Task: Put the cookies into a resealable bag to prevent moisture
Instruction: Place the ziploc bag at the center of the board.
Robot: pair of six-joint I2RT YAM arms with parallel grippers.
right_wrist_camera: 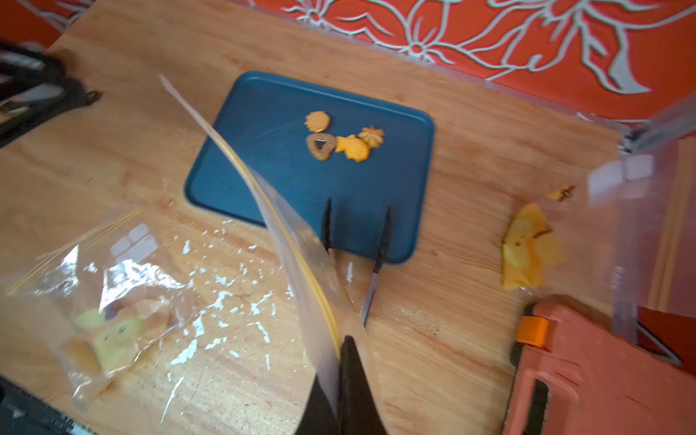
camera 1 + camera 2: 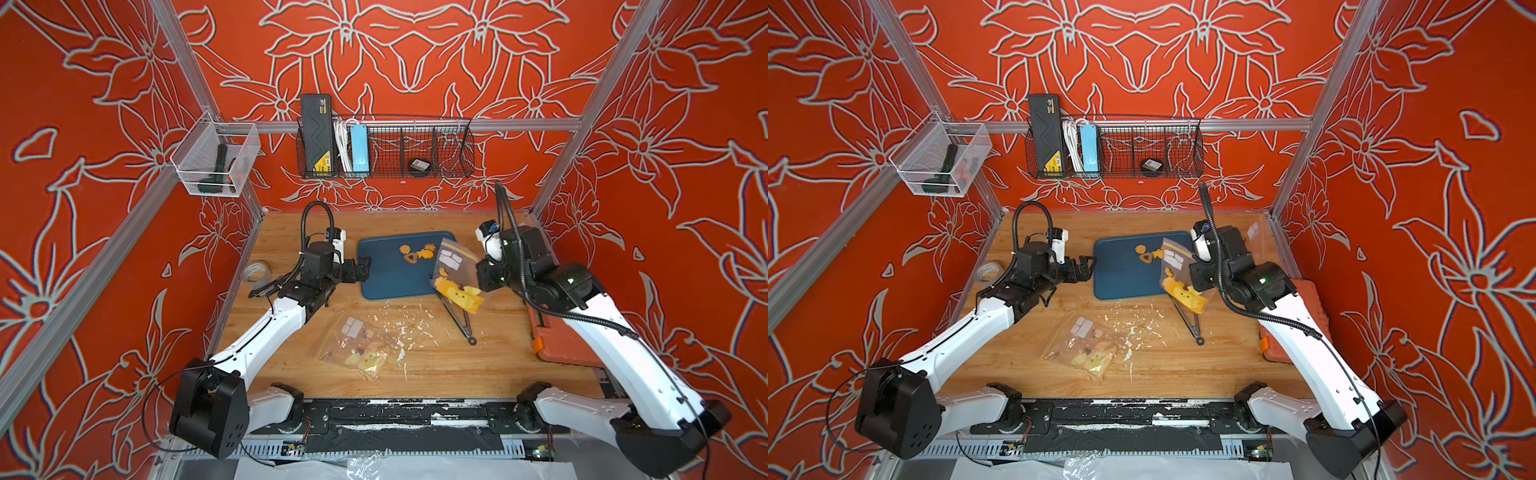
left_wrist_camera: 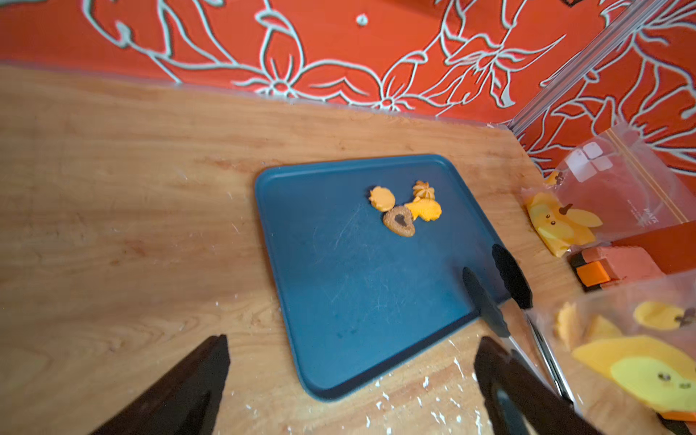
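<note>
Four cookies, three orange, one brown heart, clustered on tray; clear bag raised beside tray

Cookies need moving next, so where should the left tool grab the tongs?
Probably the tongs by their metal arms, mid-length, from straight above: they lie flat in a narrow V, black tips on the blue tray, ring end toward the robot.

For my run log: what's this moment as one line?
left gripper: open, empty, beside tray | right gripper: shut on bag, raised | cookies: four on tray | tongs: unheld, tips over tray edge
</note>
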